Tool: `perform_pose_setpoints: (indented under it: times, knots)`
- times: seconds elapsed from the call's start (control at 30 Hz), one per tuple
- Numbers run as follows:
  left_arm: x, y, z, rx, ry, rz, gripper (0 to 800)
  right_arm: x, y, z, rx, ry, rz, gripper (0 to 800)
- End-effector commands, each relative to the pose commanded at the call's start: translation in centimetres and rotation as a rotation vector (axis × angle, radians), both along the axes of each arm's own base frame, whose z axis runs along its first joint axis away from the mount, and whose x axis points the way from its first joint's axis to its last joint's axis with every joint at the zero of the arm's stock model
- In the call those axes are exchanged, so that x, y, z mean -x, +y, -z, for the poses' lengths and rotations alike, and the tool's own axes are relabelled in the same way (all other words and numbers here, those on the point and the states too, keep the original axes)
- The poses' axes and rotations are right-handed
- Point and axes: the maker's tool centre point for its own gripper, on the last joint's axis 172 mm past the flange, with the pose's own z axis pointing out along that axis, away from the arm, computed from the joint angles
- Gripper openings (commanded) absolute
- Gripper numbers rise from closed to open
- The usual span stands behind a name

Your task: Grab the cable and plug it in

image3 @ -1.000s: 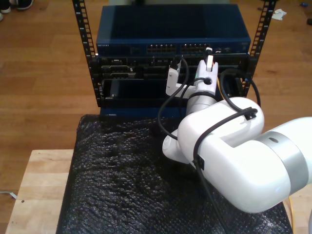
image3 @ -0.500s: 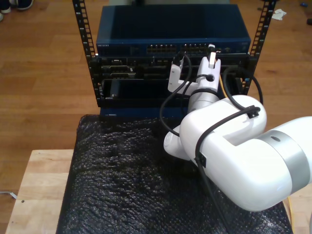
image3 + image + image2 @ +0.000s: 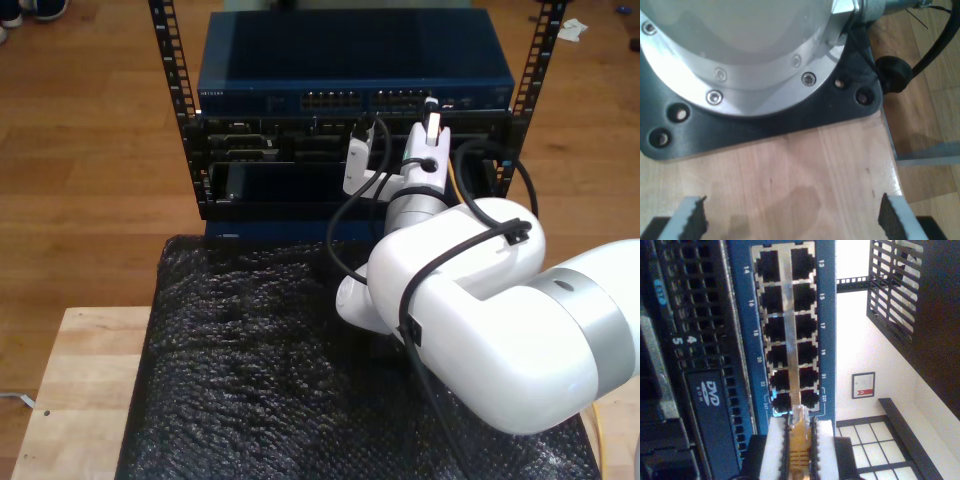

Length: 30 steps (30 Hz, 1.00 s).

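Your second tool (image 3: pixel 796 440) has its white pads (image 3: pixel 772 450) pressed in close together, pinching from both sides. In the exterior view its arm (image 3: pixel 470 310) stretches away from the camera, wrist raised. Your first tool (image 3: pixel 792 220) points downward, pads spread wide apart.

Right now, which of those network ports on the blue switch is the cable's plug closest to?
The port numbered 23, at the end of its row: the cable in my second gripper has its clear tip just short of it.

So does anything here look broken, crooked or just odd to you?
Nothing stands out. My second gripper holds the cable straight, plug tip at the blue switch ports. My first gripper is open above a wooden table.
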Motion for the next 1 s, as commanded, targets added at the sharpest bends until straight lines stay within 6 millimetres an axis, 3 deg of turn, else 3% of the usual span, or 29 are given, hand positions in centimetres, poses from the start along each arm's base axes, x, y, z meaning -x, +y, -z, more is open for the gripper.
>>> perform_pose_setpoints:
  times: [1.0]
  knots:
    - [-0.01, 0.04, 0.01, -0.001, 0.0, 0.0, 800, -0.55, 0.62, -0.07, -0.015, 0.01, -0.014, 0]
